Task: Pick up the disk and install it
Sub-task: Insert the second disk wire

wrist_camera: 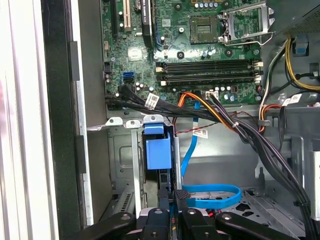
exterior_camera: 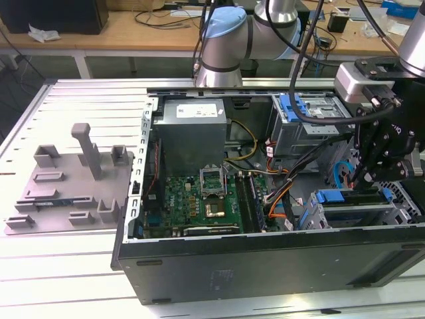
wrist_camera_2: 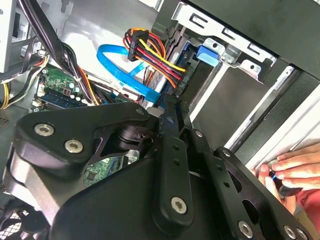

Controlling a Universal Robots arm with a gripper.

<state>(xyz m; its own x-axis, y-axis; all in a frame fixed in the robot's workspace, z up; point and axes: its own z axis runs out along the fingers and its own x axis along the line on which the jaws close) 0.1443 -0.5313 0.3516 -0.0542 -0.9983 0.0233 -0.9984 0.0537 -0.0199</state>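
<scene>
First wrist view: gripper [wrist_camera: 172,210] is seen at the end of the disk [wrist_camera: 164,172] in its bay [wrist_camera: 125,165]; straight seating is needed.

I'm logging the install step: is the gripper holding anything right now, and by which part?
It cannot be told. The gripper is at the end of the disk, which sits edge-on in the drive bay; no clear grip shows.

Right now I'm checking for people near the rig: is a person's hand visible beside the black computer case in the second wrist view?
Yes, a person's hand shows at the outer edge of the black computer case.
</scene>
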